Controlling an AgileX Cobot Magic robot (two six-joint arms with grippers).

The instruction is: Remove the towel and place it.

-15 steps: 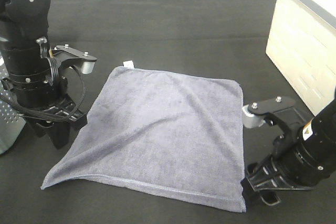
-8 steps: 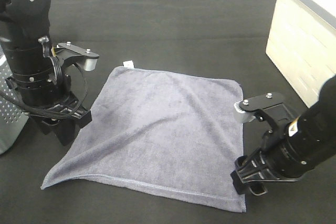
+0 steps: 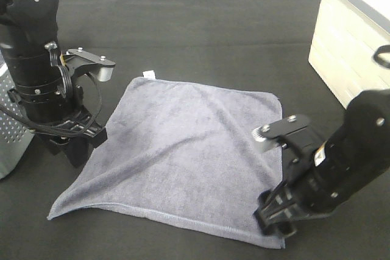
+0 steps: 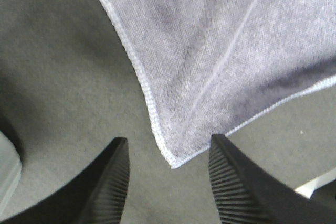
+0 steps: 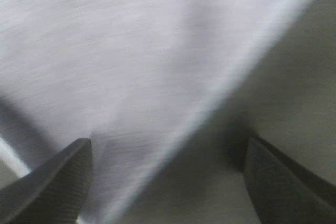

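Towel (image 3: 189,156): grey-lavender, spread flat, stitched edges, white tag (image 3: 148,75). Left gripper (image 4: 168,182) part open, corner below raised fingers. Right gripper (image 5: 168,177) spread wide over edge.

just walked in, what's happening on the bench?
Two arms are set up around a grey-lavender towel lying spread flat on the black table. The left tool is part open with one towel corner below its raised fingers, not closed on it. The right tool is wide open over the towel's right edge near the front corner; its wrist view is blurred. Nothing is gripped or lifted yet. A cream bin sits at the far right.
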